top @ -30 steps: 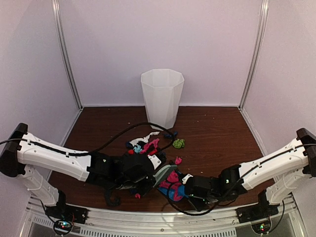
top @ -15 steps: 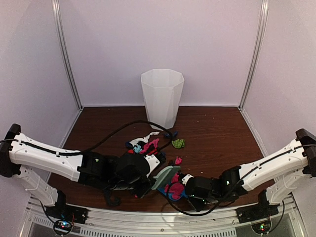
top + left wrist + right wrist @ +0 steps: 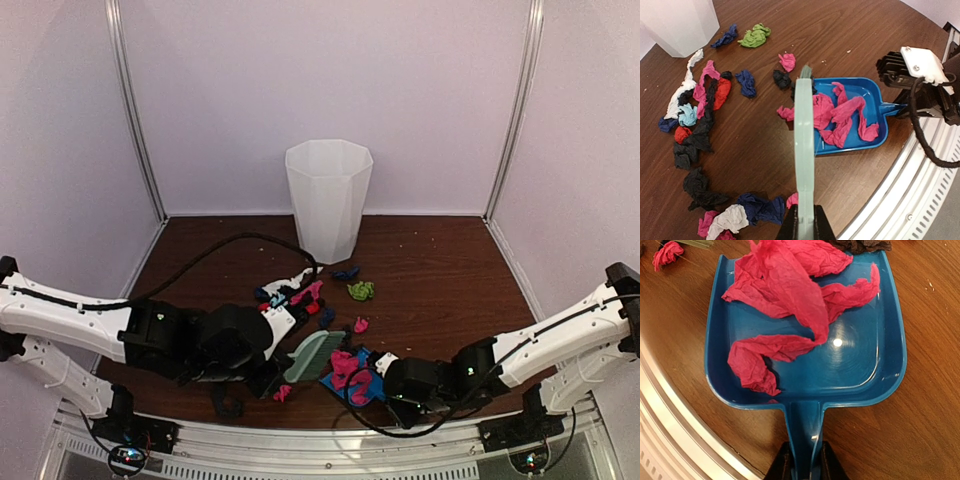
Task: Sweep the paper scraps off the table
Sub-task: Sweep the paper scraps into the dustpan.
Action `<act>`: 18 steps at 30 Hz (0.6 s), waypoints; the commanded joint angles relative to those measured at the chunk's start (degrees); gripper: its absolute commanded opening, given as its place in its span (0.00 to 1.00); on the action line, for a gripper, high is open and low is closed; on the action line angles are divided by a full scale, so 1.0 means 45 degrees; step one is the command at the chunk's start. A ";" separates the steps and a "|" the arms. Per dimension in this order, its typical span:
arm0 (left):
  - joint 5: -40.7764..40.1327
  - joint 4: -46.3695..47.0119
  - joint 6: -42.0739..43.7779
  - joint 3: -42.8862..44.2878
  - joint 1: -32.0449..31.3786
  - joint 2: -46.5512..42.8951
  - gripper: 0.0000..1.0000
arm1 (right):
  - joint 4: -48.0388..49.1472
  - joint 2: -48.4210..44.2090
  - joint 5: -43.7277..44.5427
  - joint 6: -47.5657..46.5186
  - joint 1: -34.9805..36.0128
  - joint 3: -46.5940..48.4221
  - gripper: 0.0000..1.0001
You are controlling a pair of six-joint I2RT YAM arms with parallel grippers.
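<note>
left end effector (image 3: 803,227) pinches the mint hand brush (image 3: 803,140) to rake paper scraps (image 3: 702,100), strewn ahead-left of it on the table (image 3: 865,45), into the blue dustpan (image 3: 860,360). right end effector (image 3: 803,466) clamps its handle, holding it flat.

Glossy, smooth blue plastic in the dustpan (image 3: 860,360), crumpled matt paper in the paper scraps (image 3: 785,305). Wood-grain with a soft sheen across the desk (image 3: 840,30); ribbed metal along the rail (image 3: 330,447) at 6 o'clock. Matt mint plastic in the brush (image 3: 804,150).
</note>
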 commanded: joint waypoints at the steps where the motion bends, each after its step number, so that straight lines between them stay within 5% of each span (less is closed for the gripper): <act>1: -0.2052 0.0094 -0.0455 -0.0056 -0.0052 -0.0333 0.00 | -0.0488 -0.0275 0.0203 0.0319 -0.0093 -0.0323 0.00; 8: -0.4174 0.0498 -0.0288 0.0677 0.0379 0.1446 0.00 | -0.0487 -0.0231 0.0115 0.0337 -0.0084 -0.0361 0.00; 18: -0.2319 0.2823 0.1777 0.1451 0.1563 0.3588 0.00 | -0.0769 -0.0201 0.0275 0.0416 -0.0113 -0.0168 0.00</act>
